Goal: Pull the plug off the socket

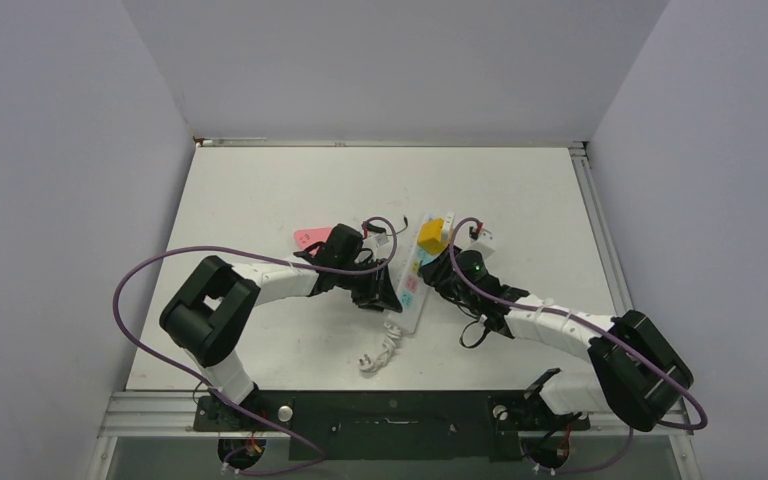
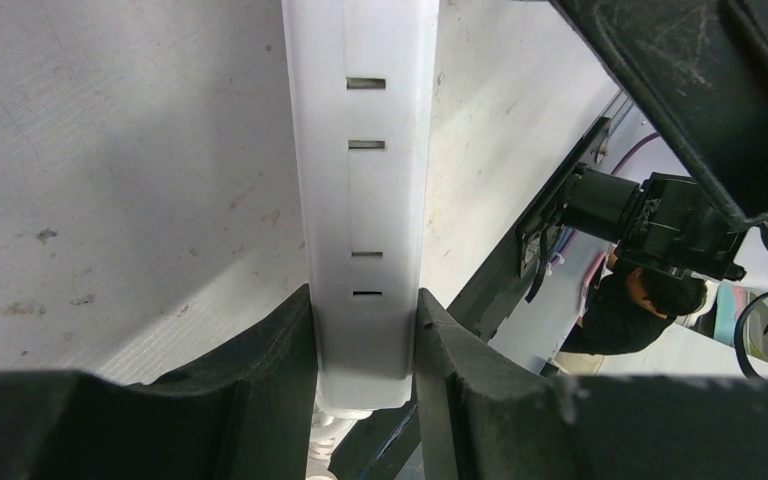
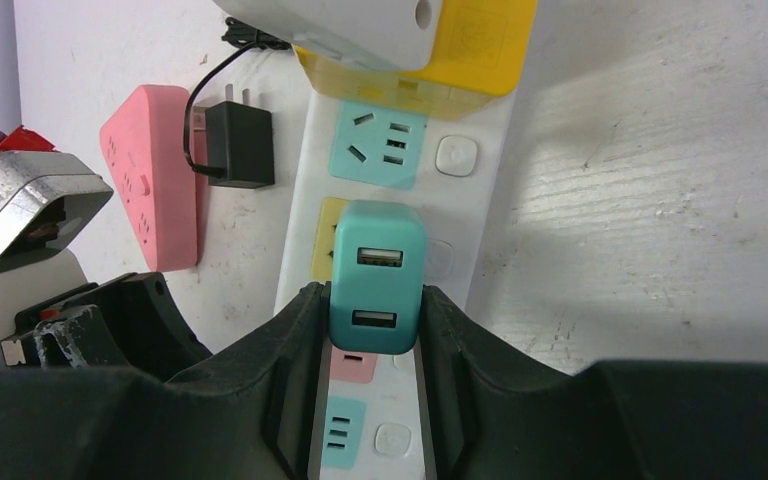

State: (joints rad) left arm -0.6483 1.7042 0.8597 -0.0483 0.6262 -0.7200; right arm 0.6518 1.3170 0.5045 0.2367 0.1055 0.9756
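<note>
The white power strip [image 1: 413,285] lies mid-table with pastel outlets; its short white cord [image 1: 378,355] coils at the near end. My left gripper [image 1: 388,296] is shut on the strip's near end. In the left wrist view, both pads clamp the strip's white sides [image 2: 365,200] around the left gripper [image 2: 365,345]. My right gripper [image 3: 372,320] is shut on a teal USB plug [image 3: 375,270] that stands over the strip's [image 3: 485,190] yellow outlet. I cannot tell whether its prongs are seated. In the top view the right gripper [image 1: 447,268] hides this plug.
A yellow adapter [image 3: 480,50] with a white plug [image 3: 350,30] sits at the strip's far end, also seen from above [image 1: 430,233]. A pink triangular socket [image 3: 150,180] with a black adapter [image 3: 235,145] lies left of the strip. Grey walls enclose the table.
</note>
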